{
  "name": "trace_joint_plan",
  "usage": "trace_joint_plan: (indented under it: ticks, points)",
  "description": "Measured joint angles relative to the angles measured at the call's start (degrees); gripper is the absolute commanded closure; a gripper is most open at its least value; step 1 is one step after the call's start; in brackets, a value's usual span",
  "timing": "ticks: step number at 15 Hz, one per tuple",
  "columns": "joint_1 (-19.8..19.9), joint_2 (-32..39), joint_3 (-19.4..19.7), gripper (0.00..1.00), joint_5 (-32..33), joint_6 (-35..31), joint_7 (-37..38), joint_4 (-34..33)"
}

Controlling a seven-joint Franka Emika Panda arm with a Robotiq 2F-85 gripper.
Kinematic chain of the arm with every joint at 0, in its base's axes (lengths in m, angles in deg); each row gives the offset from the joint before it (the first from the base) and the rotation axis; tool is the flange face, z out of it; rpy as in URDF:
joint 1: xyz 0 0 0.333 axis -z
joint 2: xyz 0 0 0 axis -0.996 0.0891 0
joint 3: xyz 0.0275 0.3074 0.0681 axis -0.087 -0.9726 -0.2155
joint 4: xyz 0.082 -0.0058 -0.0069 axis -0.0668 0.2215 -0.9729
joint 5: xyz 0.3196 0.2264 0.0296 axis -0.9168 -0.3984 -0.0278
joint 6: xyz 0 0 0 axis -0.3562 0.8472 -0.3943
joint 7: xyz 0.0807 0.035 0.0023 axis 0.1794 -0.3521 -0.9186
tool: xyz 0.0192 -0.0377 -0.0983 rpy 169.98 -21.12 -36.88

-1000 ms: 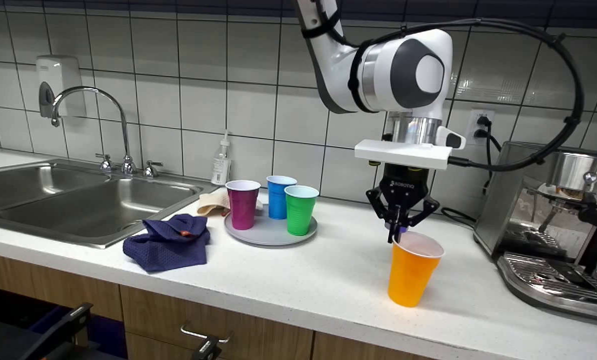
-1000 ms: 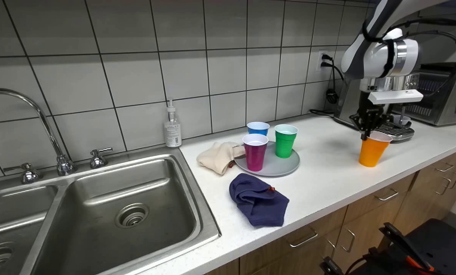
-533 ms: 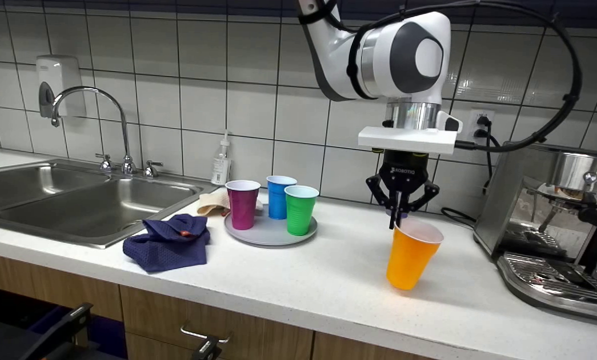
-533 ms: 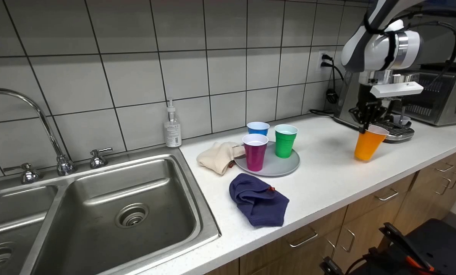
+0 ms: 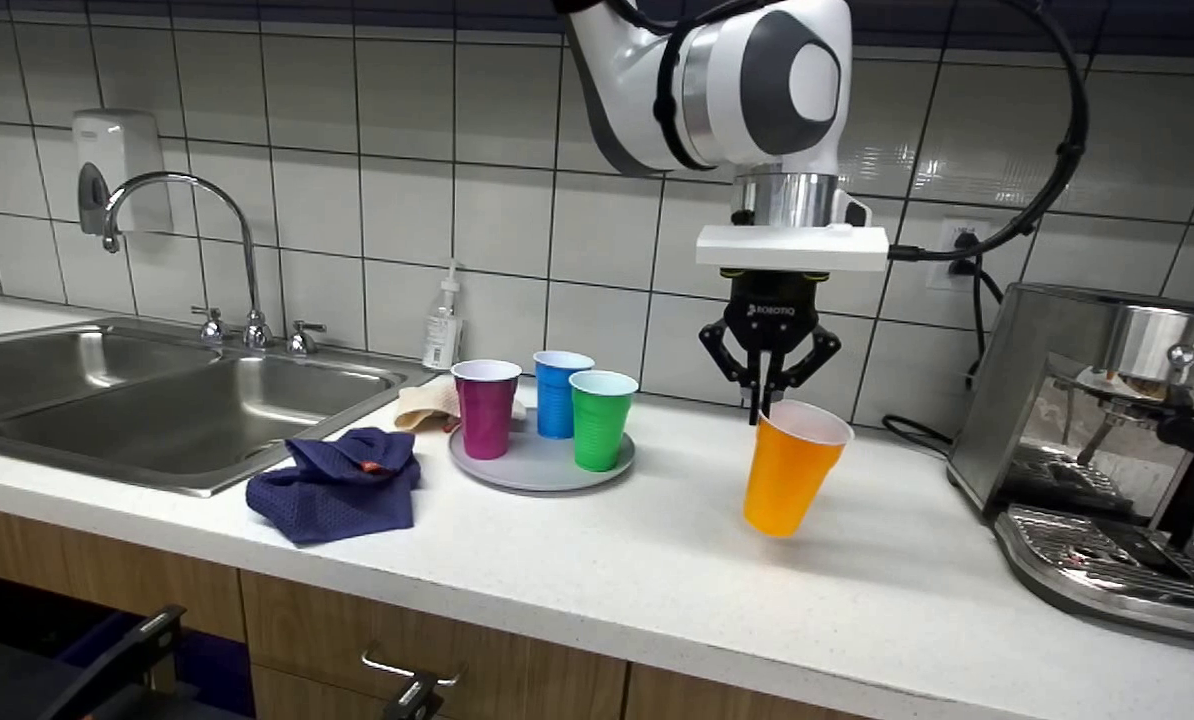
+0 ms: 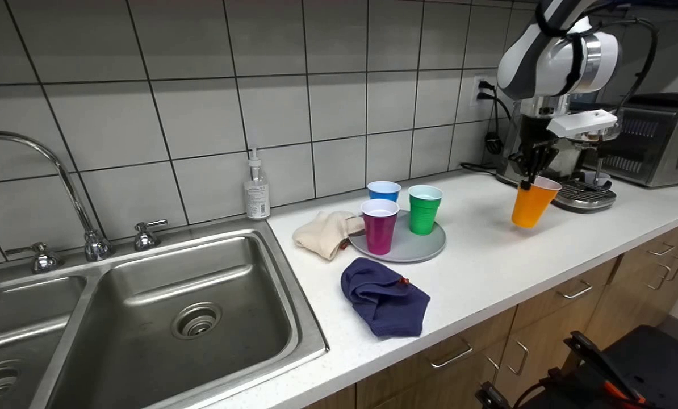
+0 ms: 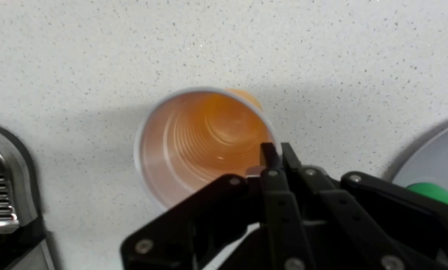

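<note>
Wrist view: one orange cup, pale and ribbed inside, white-rimmed, tilted; gripper, jaws nearly together, pinching the cup's edge from inside and out.

A gripper pinches a tilted orange cup by its rim above the counter; left, a plate bears three cups; right stands a coffee machine.

White "ROBOTIQ" lettering on the black claw
</note>
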Motion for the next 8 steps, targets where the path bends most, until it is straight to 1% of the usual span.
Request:
trace_joint_plan:
  ticks: [8]
  points:
    - [-2.52,-5.94,-1.33,0.99,0.63,-2.51,-5.09,7.74]
